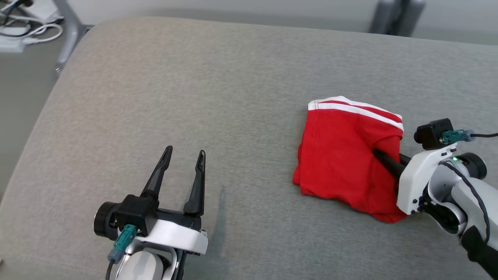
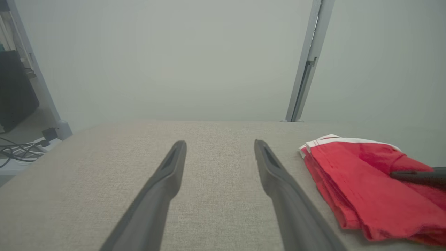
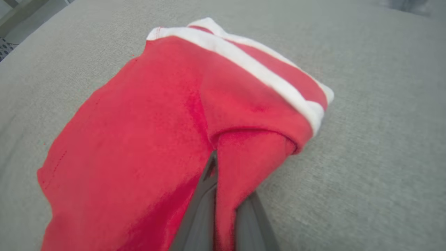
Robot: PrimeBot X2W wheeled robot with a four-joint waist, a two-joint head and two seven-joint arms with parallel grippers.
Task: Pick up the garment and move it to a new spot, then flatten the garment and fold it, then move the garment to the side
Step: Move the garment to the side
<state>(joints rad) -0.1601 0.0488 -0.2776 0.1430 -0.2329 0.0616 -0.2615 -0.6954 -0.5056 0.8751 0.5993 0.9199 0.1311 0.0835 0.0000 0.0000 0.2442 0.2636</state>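
A folded red garment (image 1: pixel 342 155) with a white striped band along its far edge lies on the grey padded surface (image 1: pixel 218 97), right of centre. My right gripper (image 1: pixel 379 154) is shut on the garment's right-hand fold. In the right wrist view the red cloth (image 3: pixel 146 139) is pinched between the two dark fingers (image 3: pixel 205 202), and one finger is partly wrapped by fabric. My left gripper (image 1: pixel 184 153) hovers low over bare surface at the lower left, open and holding nothing. From the left wrist view the garment (image 2: pixel 362 184) lies to the right of the open fingers (image 2: pixel 167 174).
The padded surface's rounded left edge (image 1: pixel 42 112) drops to a floor with white cables (image 1: pixel 27 31) and a metal frame leg (image 1: pixel 70 35) at the far left. A grey upright post (image 2: pixel 308 62) stands beyond the far edge.
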